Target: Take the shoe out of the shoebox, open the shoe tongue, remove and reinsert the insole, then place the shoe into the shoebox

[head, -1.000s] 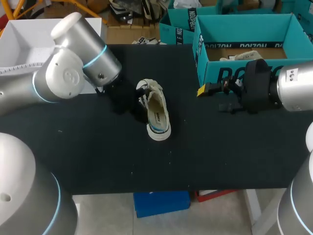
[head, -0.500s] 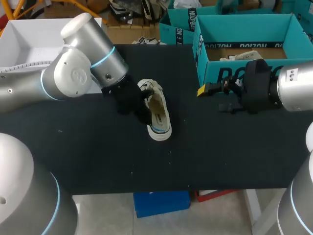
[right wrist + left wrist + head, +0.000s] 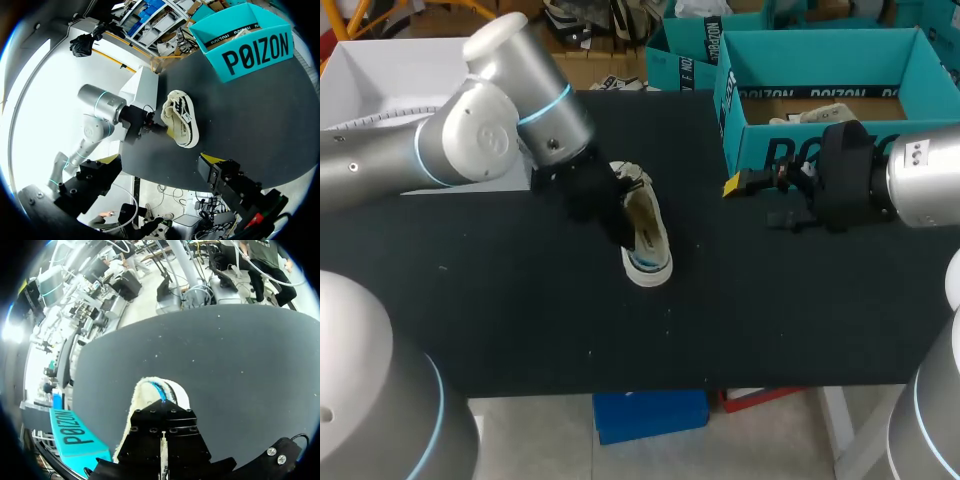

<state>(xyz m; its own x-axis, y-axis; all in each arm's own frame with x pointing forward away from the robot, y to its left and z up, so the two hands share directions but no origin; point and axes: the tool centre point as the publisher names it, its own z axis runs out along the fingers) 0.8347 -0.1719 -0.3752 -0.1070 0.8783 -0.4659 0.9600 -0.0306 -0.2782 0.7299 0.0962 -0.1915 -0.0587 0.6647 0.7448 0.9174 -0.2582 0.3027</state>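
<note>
My left gripper (image 3: 608, 208) is down at the shoe (image 3: 650, 245), at its open mouth (open or closed, I cannot tell from here). The shoe lies on the black table (image 3: 500, 300), its blue-striped end just ahead of that gripper. My right gripper (image 3: 736, 186) hangs empty over the table, well apart from the shoe, with the teal shoebox (image 3: 785, 150) just beside it. Its spread I cannot tell either.
</note>
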